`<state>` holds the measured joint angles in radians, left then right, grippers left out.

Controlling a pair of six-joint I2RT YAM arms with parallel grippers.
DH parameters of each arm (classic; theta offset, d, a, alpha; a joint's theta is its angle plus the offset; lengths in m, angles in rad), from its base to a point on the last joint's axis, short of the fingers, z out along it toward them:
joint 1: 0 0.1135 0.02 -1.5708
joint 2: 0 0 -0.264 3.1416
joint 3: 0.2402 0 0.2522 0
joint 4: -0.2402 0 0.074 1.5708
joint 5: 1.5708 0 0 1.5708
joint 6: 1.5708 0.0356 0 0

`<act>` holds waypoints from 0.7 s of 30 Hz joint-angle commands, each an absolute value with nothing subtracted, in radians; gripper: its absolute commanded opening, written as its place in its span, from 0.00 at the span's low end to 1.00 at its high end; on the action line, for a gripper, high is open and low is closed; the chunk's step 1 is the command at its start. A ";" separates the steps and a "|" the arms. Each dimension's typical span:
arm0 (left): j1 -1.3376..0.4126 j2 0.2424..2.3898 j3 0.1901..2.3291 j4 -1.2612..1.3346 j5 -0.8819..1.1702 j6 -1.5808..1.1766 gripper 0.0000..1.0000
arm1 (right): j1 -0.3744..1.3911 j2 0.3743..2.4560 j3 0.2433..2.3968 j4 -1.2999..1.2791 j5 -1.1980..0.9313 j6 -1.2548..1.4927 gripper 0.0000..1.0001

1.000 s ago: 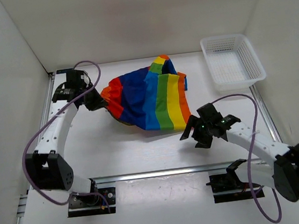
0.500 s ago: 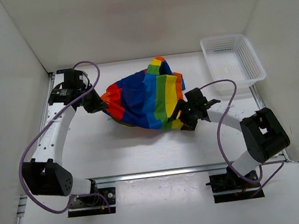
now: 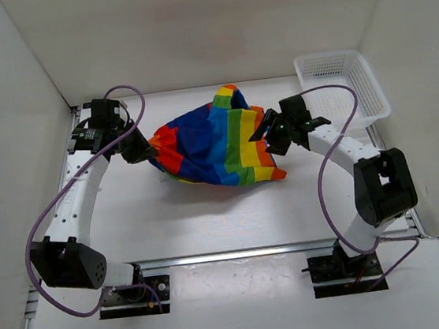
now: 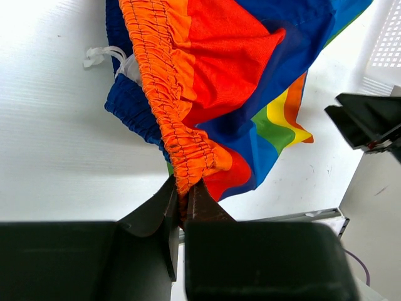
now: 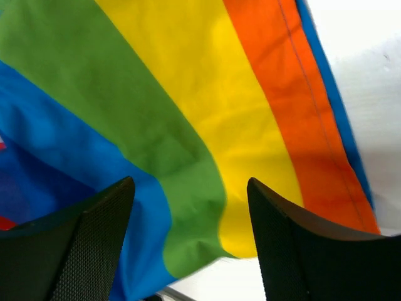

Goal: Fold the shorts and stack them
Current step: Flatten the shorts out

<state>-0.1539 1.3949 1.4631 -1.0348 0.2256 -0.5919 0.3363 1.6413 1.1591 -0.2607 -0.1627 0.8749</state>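
The rainbow-striped shorts lie crumpled in the middle of the table. My left gripper is shut on the orange gathered waistband at the shorts' left end, and a white drawstring shows beside it. My right gripper is open at the shorts' right edge, its fingers spread over the green and yellow stripes with no cloth between them.
A white mesh basket stands at the back right of the table, close behind my right arm. White walls close in the table on the left, back and right. An aluminium rail runs along the near edge.
My right arm has swung from the near right up to the shorts' right edge. My left gripper has kept its hold, and the shorts have bunched slightly.
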 commanded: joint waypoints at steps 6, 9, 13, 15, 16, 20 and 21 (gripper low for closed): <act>-0.167 1.351 1.488 -1.034 0.232 -0.595 0.10 | 0.442 1.356 1.086 -0.462 0.170 0.766 0.67; -0.167 1.351 1.497 -1.043 0.232 -0.595 0.10 | 0.451 1.243 0.996 -0.489 0.144 0.817 0.54; -0.167 1.362 1.549 -1.043 0.241 -0.617 0.10 | 0.451 1.164 0.788 -0.422 -0.009 0.983 0.38; -0.167 1.385 1.607 -1.043 0.251 -0.626 0.10 | 0.440 1.146 0.720 -0.344 -0.108 1.038 0.43; -0.167 1.394 1.630 -1.043 0.264 -0.635 0.10 | 0.440 1.134 0.692 -0.304 -0.135 1.061 0.49; -0.187 1.442 1.729 -1.068 0.264 -0.635 0.10 | 0.408 1.167 0.646 -0.169 -0.195 1.091 0.85; -0.187 1.451 1.739 -1.080 0.264 -0.635 0.10 | 0.396 1.183 0.646 -0.152 -0.222 1.101 0.87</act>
